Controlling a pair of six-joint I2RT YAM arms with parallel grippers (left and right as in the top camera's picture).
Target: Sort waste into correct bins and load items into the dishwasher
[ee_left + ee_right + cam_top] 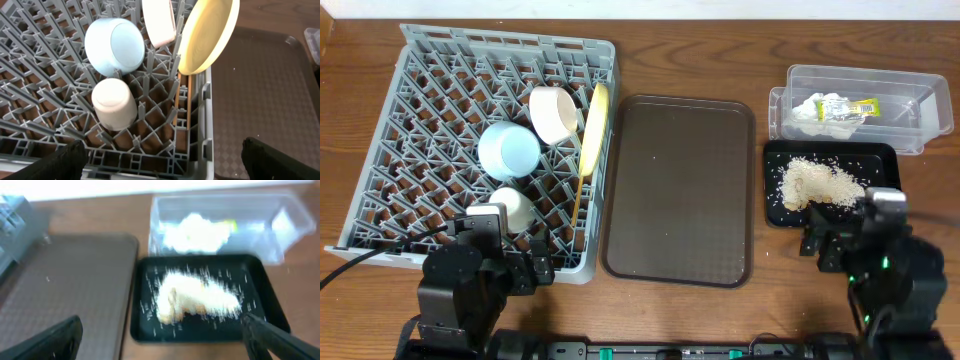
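The grey dish rack (440, 100) holds the yellow plate (593, 125) on edge, the light blue bowl (508, 150), the cream-white bowl (552, 112), the small white cup (512, 207) and the chopsticks (577, 200). The wrapper (835, 107) lies in the clear tub (920, 90). The rice heap (817, 183) lies in the black tray (880, 158). My left gripper (505, 265) is open and empty at the rack's near edge (165, 162). My right gripper (845, 245) is open and empty just in front of the black tray (200, 332). The right wrist view is blurred.
The brown serving tray (678, 190) lies between the rack and the bins. It also shows in the left wrist view (260, 90) and the right wrist view (70, 280). The table's back edge runs behind the rack and the tub.
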